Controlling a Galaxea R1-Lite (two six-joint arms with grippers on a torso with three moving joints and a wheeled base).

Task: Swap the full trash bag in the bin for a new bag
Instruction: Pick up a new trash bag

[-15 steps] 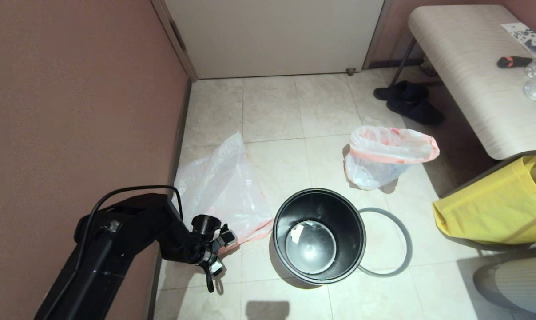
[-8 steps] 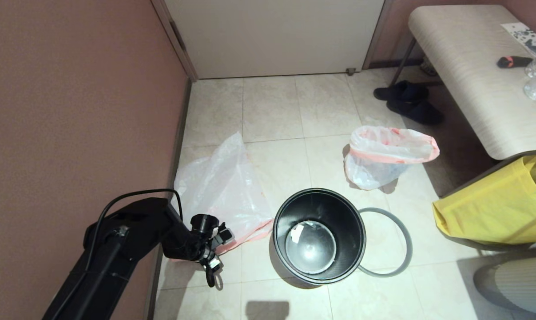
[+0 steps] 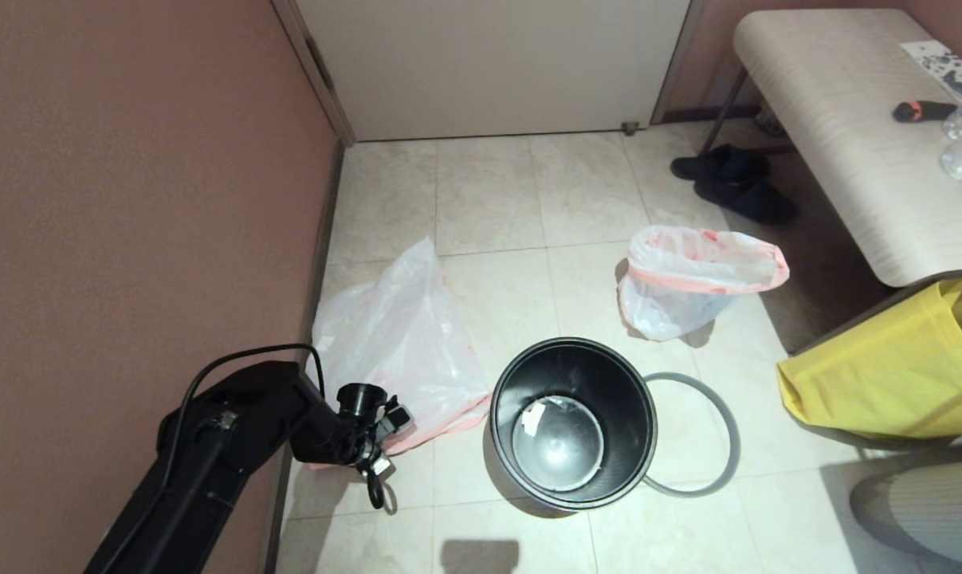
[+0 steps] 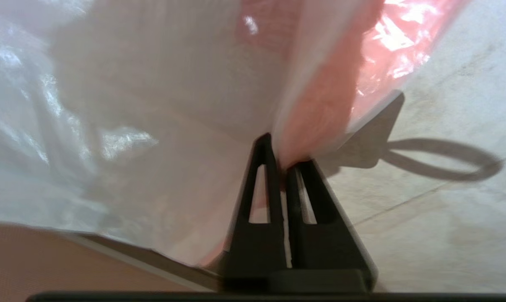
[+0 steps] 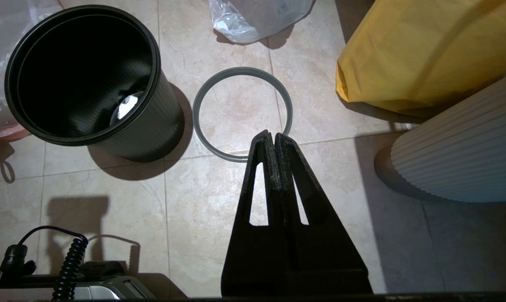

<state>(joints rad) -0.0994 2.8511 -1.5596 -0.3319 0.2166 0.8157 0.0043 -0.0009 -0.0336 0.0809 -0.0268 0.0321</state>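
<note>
The new bag lies limp on the floor tiles left of the bin, by the wall. My left gripper is low at its near corner, shut on the bag's pink-red rim band, which rises from between the fingers. The black bin stands unlined with a scrap of paper at its bottom; its grey ring rim lies flat on the floor against its right side. The full trash bag sits on the floor behind the bin. My right gripper hangs shut and empty above the grey ring rim, out of the head view.
A big yellow bag stands at the right under a pale bench carrying bottles. Dark slippers lie near the bench leg. A brown wall runs close along the left arm. A white ribbed object stands at the near right.
My left gripper has drawn back towards the left wall and slightly nearer, keeping hold of the new bag's rim corner. Bin, ring and full bag have not moved.
</note>
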